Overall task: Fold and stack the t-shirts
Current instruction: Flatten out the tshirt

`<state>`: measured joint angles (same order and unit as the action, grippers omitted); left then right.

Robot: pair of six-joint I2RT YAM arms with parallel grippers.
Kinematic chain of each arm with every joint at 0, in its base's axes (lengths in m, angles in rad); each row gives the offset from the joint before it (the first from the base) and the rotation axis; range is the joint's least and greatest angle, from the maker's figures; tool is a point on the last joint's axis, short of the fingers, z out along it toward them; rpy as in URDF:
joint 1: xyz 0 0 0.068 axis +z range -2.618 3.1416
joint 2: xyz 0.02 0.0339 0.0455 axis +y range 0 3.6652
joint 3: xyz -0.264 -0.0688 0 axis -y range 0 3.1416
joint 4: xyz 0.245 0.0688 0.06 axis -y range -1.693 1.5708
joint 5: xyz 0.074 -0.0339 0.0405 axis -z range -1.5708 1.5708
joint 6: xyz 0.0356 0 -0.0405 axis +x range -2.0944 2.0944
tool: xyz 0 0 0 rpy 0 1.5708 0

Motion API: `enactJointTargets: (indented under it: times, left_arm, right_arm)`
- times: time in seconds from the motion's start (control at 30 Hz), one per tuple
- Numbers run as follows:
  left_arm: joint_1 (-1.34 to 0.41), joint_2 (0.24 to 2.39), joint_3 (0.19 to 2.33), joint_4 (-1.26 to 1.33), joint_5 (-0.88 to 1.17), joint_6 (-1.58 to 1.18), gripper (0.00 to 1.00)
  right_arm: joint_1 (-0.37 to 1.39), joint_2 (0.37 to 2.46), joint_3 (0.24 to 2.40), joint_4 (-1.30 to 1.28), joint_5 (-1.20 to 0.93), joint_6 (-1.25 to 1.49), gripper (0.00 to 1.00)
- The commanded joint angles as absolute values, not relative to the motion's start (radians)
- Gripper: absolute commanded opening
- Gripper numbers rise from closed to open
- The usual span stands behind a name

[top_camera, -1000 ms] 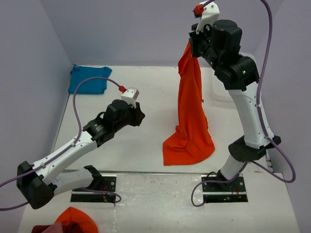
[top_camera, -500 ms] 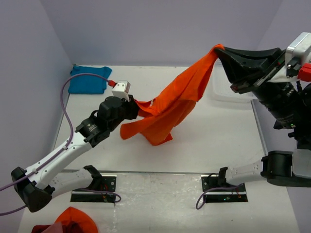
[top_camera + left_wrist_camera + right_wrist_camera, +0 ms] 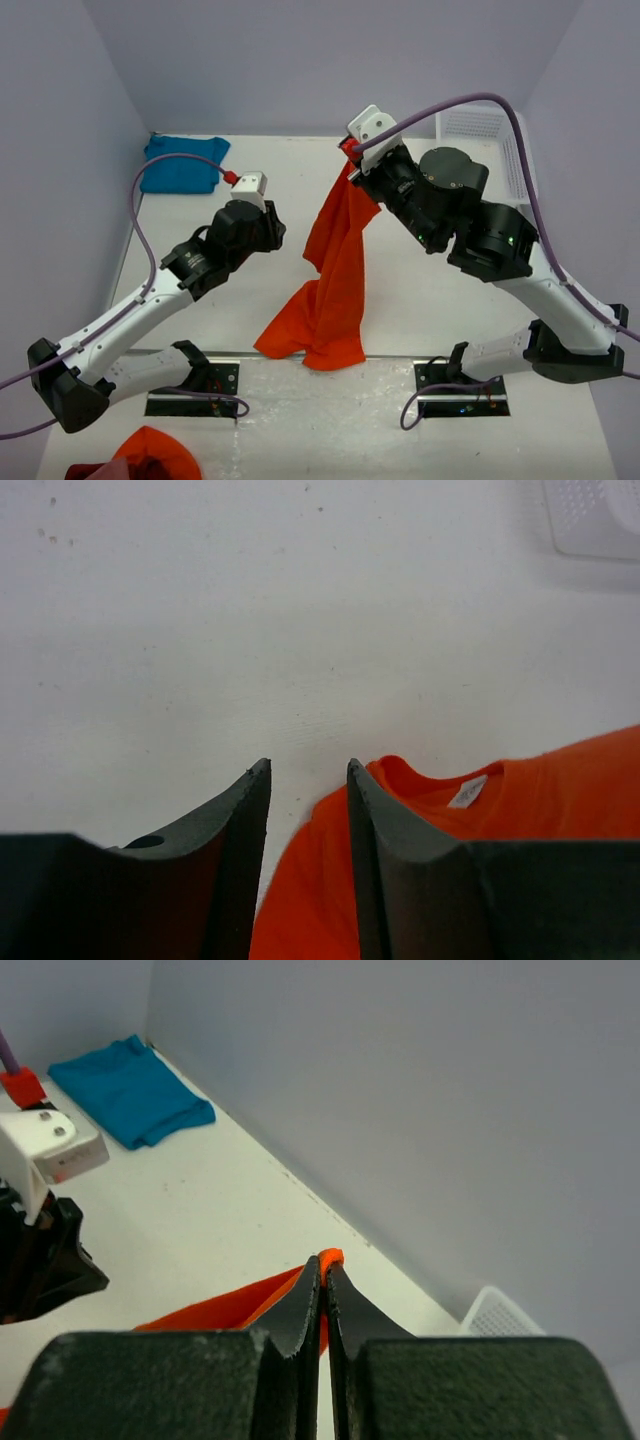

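Note:
The orange t-shirt hangs from my right gripper, which is shut on a pinch of its cloth high above the table's middle. The shirt's lower end lies crumpled near the front edge. My left gripper is open just left of the hanging shirt, with nothing between its fingers. The left wrist view shows the orange collar and its white neck label beyond the right finger. The teal-blue t-shirt lies folded in the far left corner and also shows in the right wrist view.
A white mesh basket stands at the back right; it shows in the left wrist view and the right wrist view. Another orange cloth lies off the table's front left. Walls close the left and back sides.
The shirt was stretched between both grippers half a second ago. The left gripper has let go, and the right gripper has swung left to the middle with the shirt hanging from it.

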<state>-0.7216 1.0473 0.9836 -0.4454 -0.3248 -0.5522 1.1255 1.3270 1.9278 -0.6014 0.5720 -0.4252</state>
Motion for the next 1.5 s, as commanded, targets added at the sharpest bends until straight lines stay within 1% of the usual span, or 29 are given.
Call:
enactJointTargets:
  times: [0.0,0.1,0.2,0.23,0.27,0.3,0.37,0.4,0.43,0.47,0.5,0.53,0.57,0.6,0.63,0.67,0.7,0.77,0.87,0.93,0.97,1.0,1.13,1.23,1.27,1.33,1.37,1.4,1.47]
  left_arm:
    - [-0.726,1.043,0.993,-0.44,-0.293,-0.58,0.38]
    - [-0.741,1.052,0.97,-0.44,-0.221,-0.581,0.38]
    - [-0.831,1.042,0.916,-0.44,-0.264,-0.63,0.43]
    - [-0.871,1.028,0.882,-0.44,-0.305,-0.681,0.45]
    - [-0.962,1.022,0.867,-0.44,-0.395,-0.711,0.45]
    - [-1.009,1.017,0.853,-0.439,-0.443,-0.739,0.45]
    - [-1.139,1.04,0.835,-0.463,-0.591,-0.828,0.42]
    - [-1.172,1.058,0.841,-0.51,-0.632,-0.857,0.41]
    - [-1.204,1.084,0.869,-0.538,-0.667,-0.911,0.36]
    - [-1.266,1.15,0.921,-0.607,-0.733,-0.937,0.26]
    - [-1.299,1.193,0.961,-0.665,-0.765,-0.968,0.22]
    - [-1.387,1.288,1.003,-0.739,-0.869,-1.086,0.2]
    - [-1.432,1.34,1.055,-0.841,-0.926,-1.179,0.2]
    - [-1.472,1.401,1.165,-1.078,-0.968,-1.278,0.21]
    - [-1.532,1.528,1.22,-1.201,-1.018,-1.504,0.21]
    - [-1.551,1.583,1.273,-1.317,-1.028,-1.541,0.21]
    - [-1.558,1.627,1.323,-1.319,-1.022,-1.523,0.2]
    - [-1.565,1.721,1.345,-1.318,-0.957,-1.592,0.21]
    - [-1.594,1.833,1.41,-1.321,-0.95,-1.614,0.24]
    - [-1.595,1.877,1.453,-1.319,-0.956,-1.611,0.31]
    - [-1.595,1.89,1.488,-1.318,-0.96,-1.603,0.37]
    - [-1.597,1.916,1.506,-1.319,-0.971,-1.58,0.39]
    - [-1.598,2.011,1.61,-1.318,-0.986,-1.543,0.38]
    - [-1.601,2.036,1.632,-1.318,-0.971,-1.591,0.36]
    - [-1.601,2.034,1.629,-1.318,-0.965,-1.6,0.35]
    - [-1.601,2.011,1.591,-1.318,-0.947,-1.646,0.24]
    - [-1.601,2.0,1.551,-1.293,-0.937,-1.651,0.09]
    - [-1.601,1.976,1.528,-1.273,-0.91,-1.651,0.0]
    - [-1.6,1.951,1.464,-1.217,-0.882,-1.641,0.0]
  right_arm:
    - [1.1,1.273,1.945,-0.584,0.634,-0.367,0.0]
    - [1.089,1.278,1.948,-0.609,0.641,-0.353,0.0]
    - [1.072,1.278,1.945,-0.621,0.637,-0.328,0.0]
    - [1.065,1.278,1.937,-0.623,0.637,-0.321,0.0]
    - [1.052,1.276,1.934,-0.627,0.64,-0.305,0.0]
    - [1.048,1.278,1.931,-0.632,0.641,-0.295,0.0]
    - [1.04,1.288,1.934,-0.655,0.647,-0.264,0.0]
    - [1.04,1.292,1.936,-0.663,0.646,-0.252,0.0]
    - [1.04,1.298,1.942,-0.667,0.65,-0.242,0.0]
    - [1.039,1.311,1.956,-0.686,0.656,-0.223,0.0]
    - [1.039,1.324,1.956,-0.702,0.66,-0.209,0.0]
    - [1.039,1.333,1.976,-0.718,0.666,-0.2,0.0]
    - [1.039,1.344,1.982,-0.744,0.667,-0.183,0.0]
    - [1.04,1.356,1.985,-0.753,0.676,-0.178,0.0]
    - [1.039,1.359,1.986,-0.764,0.683,-0.17,0.0]
    - [1.04,1.361,1.985,-0.782,0.687,-0.157,0.0]
    - [1.04,1.356,1.983,-0.791,0.692,-0.144,0.0]
    - [1.039,1.342,1.98,-0.807,0.707,-0.115,0.0]
    - [1.039,1.331,2.019,-0.872,0.729,-0.072,0.0]
    - [1.04,1.335,2.055,-0.909,0.735,-0.058,0.0]
    - [1.039,1.332,2.066,-0.942,0.733,-0.042,0.0]
    - [1.04,1.325,2.074,-0.952,0.729,-0.035,0.0]
    - [1.04,1.301,2.051,-0.971,0.713,-0.012,0.0]
    - [1.043,1.296,2.059,-0.992,0.703,-0.008,0.0]
    - [1.045,1.296,2.062,-1.005,0.703,-0.008,0.0]
    - [1.049,1.289,2.06,-1.009,0.712,-0.008,0.0]
    - [1.048,1.278,2.053,-1.002,0.716,-0.008,0.0]
    - [1.048,1.273,2.051,-0.997,0.716,-0.008,0.0]
    - [1.048,1.269,2.054,-0.991,0.718,-0.008,0.0]
